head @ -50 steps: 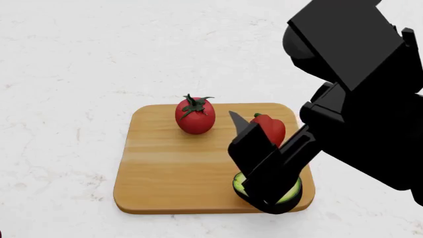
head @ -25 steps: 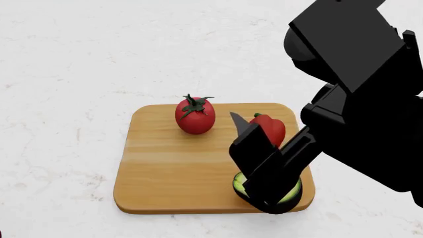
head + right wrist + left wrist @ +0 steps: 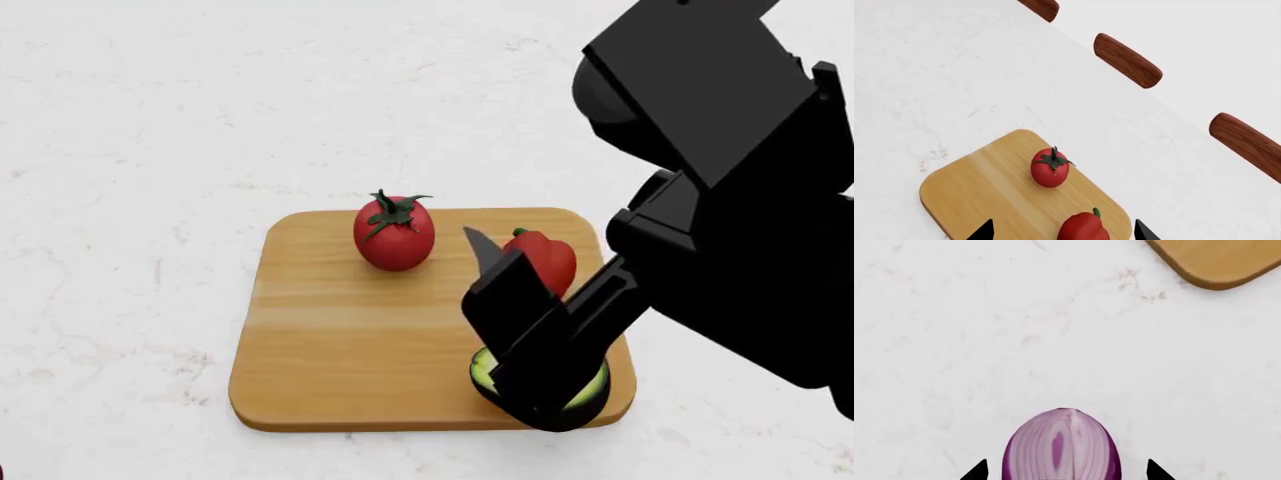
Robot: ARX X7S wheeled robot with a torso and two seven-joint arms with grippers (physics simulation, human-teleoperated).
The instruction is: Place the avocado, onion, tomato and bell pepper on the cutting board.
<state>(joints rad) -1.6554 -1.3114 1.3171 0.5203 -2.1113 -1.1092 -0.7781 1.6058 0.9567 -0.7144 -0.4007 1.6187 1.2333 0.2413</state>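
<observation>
A white marbled counter [image 3: 160, 120] fills every view, with brown wooden chair backs [image 3: 1127, 60] beyond its far edge. The right gripper [image 3: 541, 385] hangs over the avocado [image 3: 483, 372] at the cutting board's [image 3: 334, 330] near right corner, its jaws spread apart and holding nothing. The bell pepper [image 3: 545, 258] stands just behind it, the tomato [image 3: 394, 232] further left near the far edge. The left gripper [image 3: 1066, 474] is parted wide on either side of the onion [image 3: 1062, 447], tips clear of it, on the counter well apart from the board
</observation>
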